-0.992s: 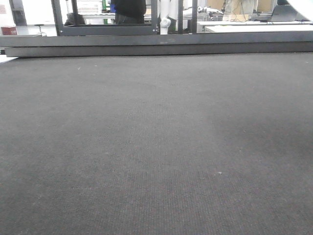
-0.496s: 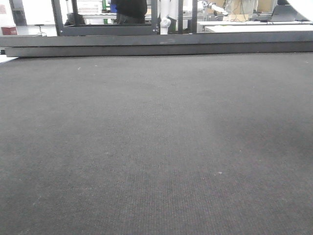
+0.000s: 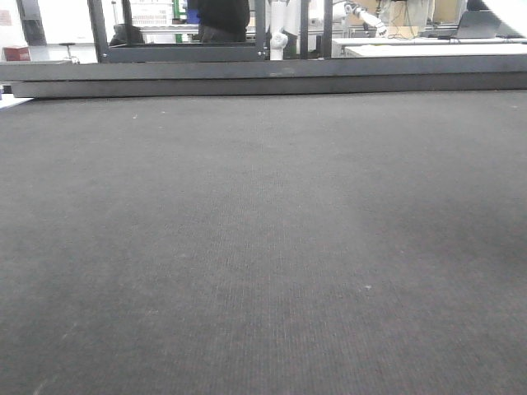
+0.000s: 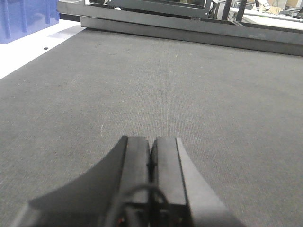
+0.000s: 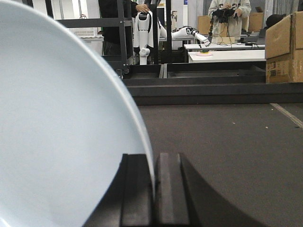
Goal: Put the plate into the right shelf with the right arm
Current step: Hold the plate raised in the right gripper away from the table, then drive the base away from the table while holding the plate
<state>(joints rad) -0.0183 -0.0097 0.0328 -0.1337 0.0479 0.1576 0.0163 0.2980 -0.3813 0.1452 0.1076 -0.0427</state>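
A dark grey carpet (image 3: 263, 247) covers the floor in all 3 views. Along its far edge runs a low dark platform (image 3: 263, 76), with a black metal frame (image 3: 177, 52) behind it. Farther back are a white humanoid figure (image 5: 142, 28) with 1 arm stretched sideways, a white table (image 5: 222, 56) and a person in a grey top (image 5: 229, 9). Cardboard boxes (image 5: 279, 38) are stacked at the right.

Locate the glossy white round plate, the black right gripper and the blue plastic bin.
Glossy white round plate (image 5: 61, 132): right wrist view, its face.
Black right gripper (image 5: 154, 163): right wrist view, between fingertips.
Blue plastic bin (image 4: 23, 19): left wrist view, side wall.
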